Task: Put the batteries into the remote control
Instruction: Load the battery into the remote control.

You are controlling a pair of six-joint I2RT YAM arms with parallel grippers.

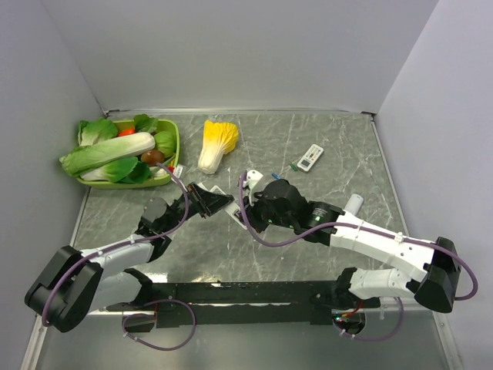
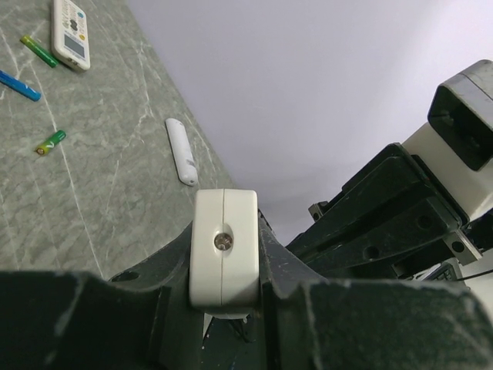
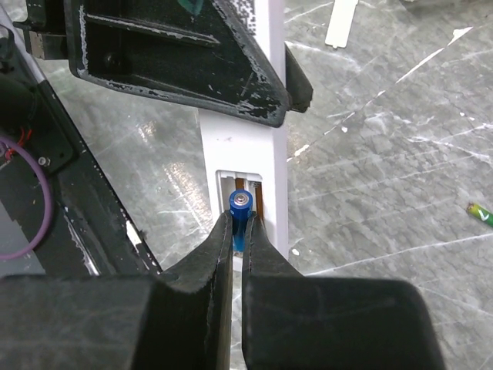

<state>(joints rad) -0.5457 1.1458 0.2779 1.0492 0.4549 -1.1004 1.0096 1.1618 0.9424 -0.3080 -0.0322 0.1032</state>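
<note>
At mid-desk, right tool (image 3: 239,231) clenched on a small blue cylindrical battery (image 3: 240,210); left tool (image 2: 223,262) clamped on a long white plastic remote (image 3: 240,146).
Blue battery pinched btwn right fingertips, metal end facing wrist cam, right at remote's open battery bay (image 3: 245,183); can't tell if seated. Left tool grips remote by its sides near one end, screw end toward left wrist cam. Loose on grey marbled desk (image 3: 385,154), beyond tools: slim green battery (image 2: 38,51), second blue battery (image 2: 19,86), green-and-yellow battery (image 2: 51,142), narrow white plastic cover strip (image 2: 181,152), second white remote w/ buttons (image 2: 69,31). Far-left corner: green basket (image 1: 176,137) of leafy veg, yellow-white cabbage (image 1: 218,142) just beside it.
</note>
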